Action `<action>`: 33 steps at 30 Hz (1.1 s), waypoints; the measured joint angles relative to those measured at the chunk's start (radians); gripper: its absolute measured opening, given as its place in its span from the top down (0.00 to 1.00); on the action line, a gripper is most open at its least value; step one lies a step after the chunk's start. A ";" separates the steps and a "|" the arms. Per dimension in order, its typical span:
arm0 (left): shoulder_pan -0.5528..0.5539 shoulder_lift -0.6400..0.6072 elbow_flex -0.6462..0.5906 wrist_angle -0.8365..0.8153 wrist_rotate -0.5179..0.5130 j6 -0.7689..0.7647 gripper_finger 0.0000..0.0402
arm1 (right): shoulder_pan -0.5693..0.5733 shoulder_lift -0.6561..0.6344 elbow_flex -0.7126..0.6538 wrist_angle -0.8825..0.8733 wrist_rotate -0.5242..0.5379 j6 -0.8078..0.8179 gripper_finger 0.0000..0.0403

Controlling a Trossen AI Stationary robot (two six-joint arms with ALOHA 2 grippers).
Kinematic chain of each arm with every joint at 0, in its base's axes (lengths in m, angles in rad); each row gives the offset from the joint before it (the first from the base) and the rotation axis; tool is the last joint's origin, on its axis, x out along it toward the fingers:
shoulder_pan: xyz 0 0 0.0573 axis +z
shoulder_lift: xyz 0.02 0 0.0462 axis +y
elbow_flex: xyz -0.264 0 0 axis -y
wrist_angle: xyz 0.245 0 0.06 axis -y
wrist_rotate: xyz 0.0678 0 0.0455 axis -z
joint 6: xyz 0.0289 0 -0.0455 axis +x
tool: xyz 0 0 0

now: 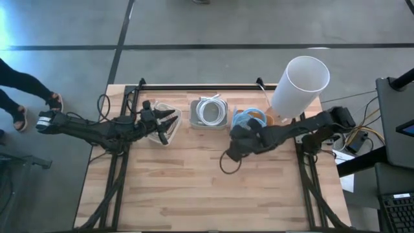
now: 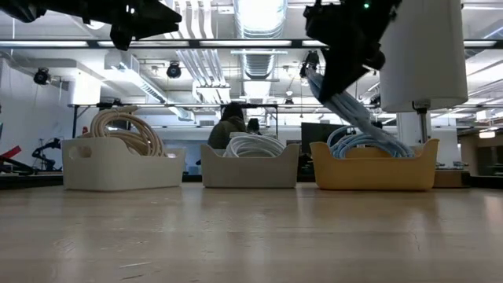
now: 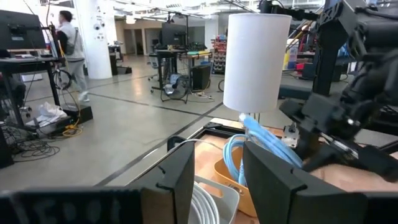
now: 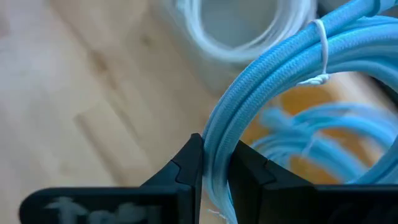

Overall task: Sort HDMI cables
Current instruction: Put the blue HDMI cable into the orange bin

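Right gripper (image 4: pixel 214 171) was clenched on a light blue HDMI cable coil (image 4: pixel 280 81), held above the table just at 7 o'clock of the yellow bin (image 2: pixel 373 169); that bin already held blue coils; step in hand looked like the drop-off. Next move, I'd judge: carry the coil over the rim, lower, release. Left gripper (image 3: pixel 214 180) hung over the beige bin (image 2: pixel 118 163) at 9 o'clock, fingers apart, holding nothing; white coils (image 1: pixel 209 109) sat in the middle bin (image 2: pixel 250 169).

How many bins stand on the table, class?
3, in a row along the far edge: beige bin at left, grey bin in the middle, yellow bin at right.
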 joint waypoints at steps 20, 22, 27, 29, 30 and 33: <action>0.000 0.000 0.000 -0.035 0.000 0.000 0.65 | -0.100 0.000 -0.085 -0.184 0.070 0.102 0.87; 0.000 0.000 0.000 -0.035 0.000 0.000 0.65 | -0.102 0.000 -0.111 -0.183 0.071 0.145 0.87; 0.000 0.000 0.000 -0.035 0.000 0.000 0.65 | -0.100 0.003 -0.164 -0.158 0.072 0.196 0.87; 0.000 0.000 0.000 -0.035 0.000 0.000 0.65 | -0.100 0.003 -0.178 -0.141 0.072 0.195 0.86; 0.000 0.000 0.000 -0.035 0.000 0.000 0.65 | -0.100 0.003 -0.183 -0.127 0.069 0.193 0.86; 0.000 0.000 0.000 -0.035 0.000 0.000 0.65 | -0.101 0.004 -0.189 -0.100 0.046 0.174 0.82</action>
